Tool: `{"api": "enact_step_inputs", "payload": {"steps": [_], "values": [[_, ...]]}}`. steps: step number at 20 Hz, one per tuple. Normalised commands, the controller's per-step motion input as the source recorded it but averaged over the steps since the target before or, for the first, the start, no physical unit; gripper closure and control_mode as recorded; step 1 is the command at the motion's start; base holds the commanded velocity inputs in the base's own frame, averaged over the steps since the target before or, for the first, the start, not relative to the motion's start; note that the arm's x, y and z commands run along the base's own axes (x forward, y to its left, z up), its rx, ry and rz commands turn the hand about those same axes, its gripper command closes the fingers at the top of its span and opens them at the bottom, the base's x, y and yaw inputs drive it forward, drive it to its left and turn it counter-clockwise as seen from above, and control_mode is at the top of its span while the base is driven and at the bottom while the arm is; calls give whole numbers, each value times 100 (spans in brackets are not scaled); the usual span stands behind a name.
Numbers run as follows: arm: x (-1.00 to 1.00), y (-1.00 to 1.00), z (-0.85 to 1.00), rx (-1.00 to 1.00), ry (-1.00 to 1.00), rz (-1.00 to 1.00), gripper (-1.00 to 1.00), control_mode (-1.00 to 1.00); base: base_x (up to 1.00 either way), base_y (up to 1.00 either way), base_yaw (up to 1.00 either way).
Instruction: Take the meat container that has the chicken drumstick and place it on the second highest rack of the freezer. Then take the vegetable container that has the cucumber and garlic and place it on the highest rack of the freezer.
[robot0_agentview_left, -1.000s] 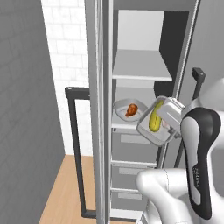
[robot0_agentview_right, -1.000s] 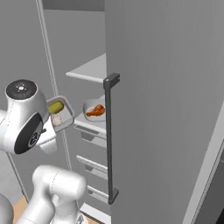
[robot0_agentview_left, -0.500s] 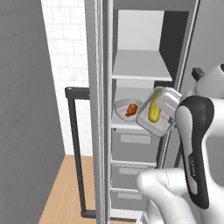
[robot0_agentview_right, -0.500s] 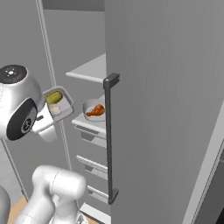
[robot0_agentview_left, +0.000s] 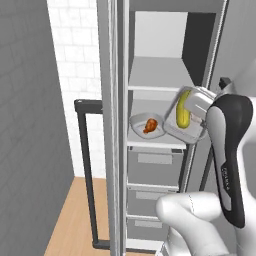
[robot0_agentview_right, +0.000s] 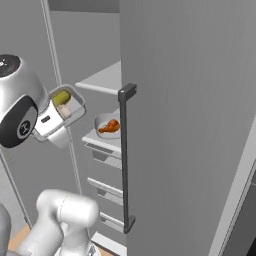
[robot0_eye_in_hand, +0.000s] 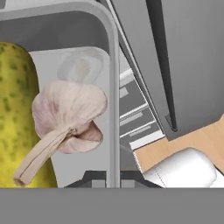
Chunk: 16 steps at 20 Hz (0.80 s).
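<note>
My gripper (robot0_eye_in_hand: 113, 178) is shut on the near wall of the vegetable container (robot0_agentview_left: 190, 116), a grey plastic tray held tilted in the air in front of the open freezer (robot0_agentview_left: 165, 60). In the tray lie the yellow-green cucumber (robot0_eye_in_hand: 11, 118) and the garlic (robot0_eye_in_hand: 65, 116). The tray (robot0_agentview_right: 69, 106) hangs just below and in front of the highest rack (robot0_agentview_left: 160, 74). One shelf down, the meat container (robot0_agentview_left: 146, 126) rests with the chicken drumstick (robot0_agentview_left: 149, 125) in it. The drumstick (robot0_agentview_right: 110, 127) lies to the tray's right in the right base view.
The freezer's door stands open, its long dark bar handle (robot0_agentview_left: 86, 170) to the left of the shelves. Grey drawers (robot0_agentview_left: 155, 165) fill the cabinet below the meat container's shelf. My own arm (robot0_agentview_left: 227, 150) rises close on the right. A white tiled wall (robot0_agentview_left: 75, 60) lies behind.
The tray with cucumber and garlic has risen from the level of the meat container's shelf to just under the highest rack. The meat container has not moved.
</note>
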Motion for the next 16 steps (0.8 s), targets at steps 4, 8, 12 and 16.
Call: {"api": "enact_step_inputs", "payload": {"steps": [4, 8, 12, 16], "values": [[17, -1, 35, -5, -16, 1, 100, -100, 0, 0, 0], [18, 0, 45, -10, -25, 0, 100, -100, 0, 0, 0], [21, -14, 34, -3, -15, 0, 100, -100, 0, 0, 0], [38, -24, 19, 0, -1, 0, 100, -100, 0, 0, 0]]}}
